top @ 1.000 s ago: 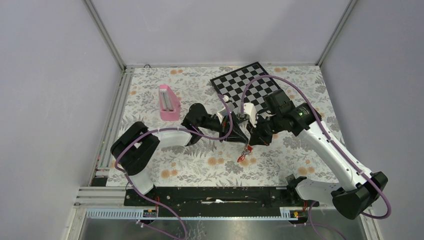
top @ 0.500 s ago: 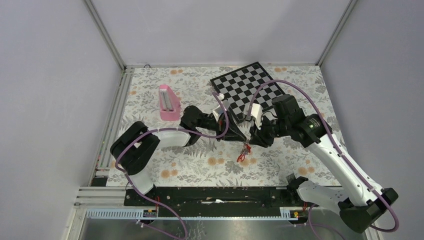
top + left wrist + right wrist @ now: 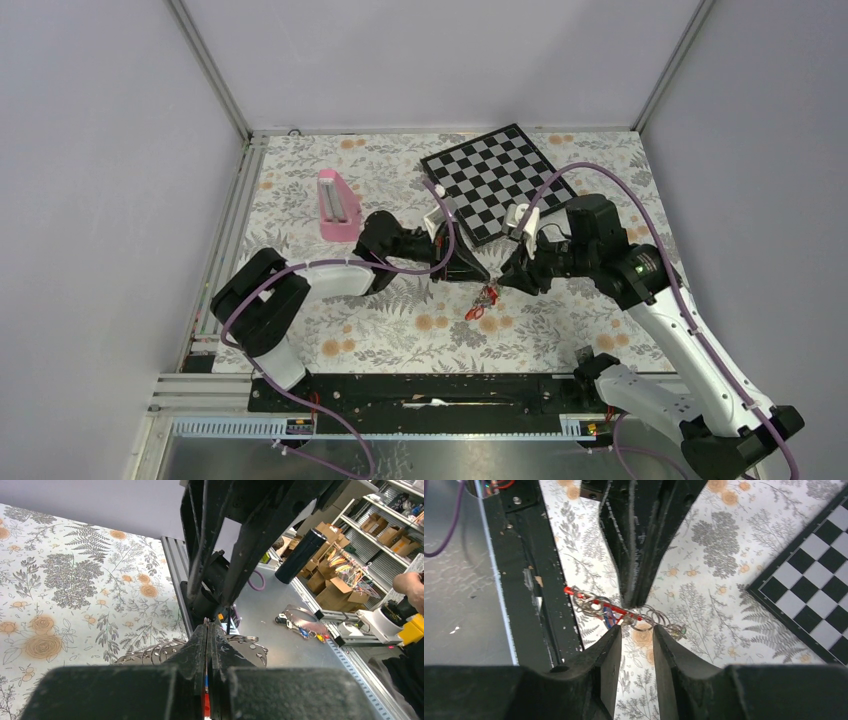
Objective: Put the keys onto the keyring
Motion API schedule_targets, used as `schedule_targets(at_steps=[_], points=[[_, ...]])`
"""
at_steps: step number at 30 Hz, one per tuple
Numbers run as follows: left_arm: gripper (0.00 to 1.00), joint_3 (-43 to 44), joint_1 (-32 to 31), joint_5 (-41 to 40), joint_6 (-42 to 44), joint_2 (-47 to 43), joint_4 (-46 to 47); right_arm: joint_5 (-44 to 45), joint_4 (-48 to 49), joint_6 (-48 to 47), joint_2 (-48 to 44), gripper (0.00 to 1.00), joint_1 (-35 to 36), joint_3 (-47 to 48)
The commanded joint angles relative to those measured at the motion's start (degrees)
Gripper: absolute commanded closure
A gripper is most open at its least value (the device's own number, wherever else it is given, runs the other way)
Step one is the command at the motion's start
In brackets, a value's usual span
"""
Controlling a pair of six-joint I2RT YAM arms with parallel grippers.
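Red-barred keyring (image 3: pixel 619 610) hangs over the bench (image 3: pixel 724 605), clamped in the left gripper (image 3: pixel 633 597) reaching in from 12 o'clock, long axis running 10 to 4 o'clock, just beyond the right gripper (image 3: pixel 637 634), whose jaws stand narrowly parted and grip nothing.

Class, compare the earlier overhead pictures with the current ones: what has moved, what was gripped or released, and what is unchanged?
The right end effector has opened and risen slightly beside the keyring, its arm swinging toward the robot's right. The left end effector stays shut on the keyring, which hangs with its keys in nearly the same spot. The pink block and chessboard have not moved.
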Motion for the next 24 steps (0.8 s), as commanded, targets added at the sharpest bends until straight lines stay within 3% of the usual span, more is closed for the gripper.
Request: schedule_targets(at_steps=[1,6,12,24], points=[[1.0,-0.3,0.3,-3.5,-2.2,-3.1,4.9,-8.2,2.0,0.8,-1.7,0.62,-1.5,-1.8],[1.0,-0.9,0.3,-5.7,-3.9,-3.4,6.2,-13.5,2.4,-0.1,-2.7,0.56,-2.4,-4.4],[1.0,-1.2,0.3,-7.0,-5.7,-3.4,8.0,-13.9,4.7,0.7,-2.4,0.55,-2.5,-6.5],[1.0,-1.6,0.3,-6.4,-5.7,-3.8,8.2,-8.8,7.3,2.3,-2.4,0.64,-2.7,-7.7]])
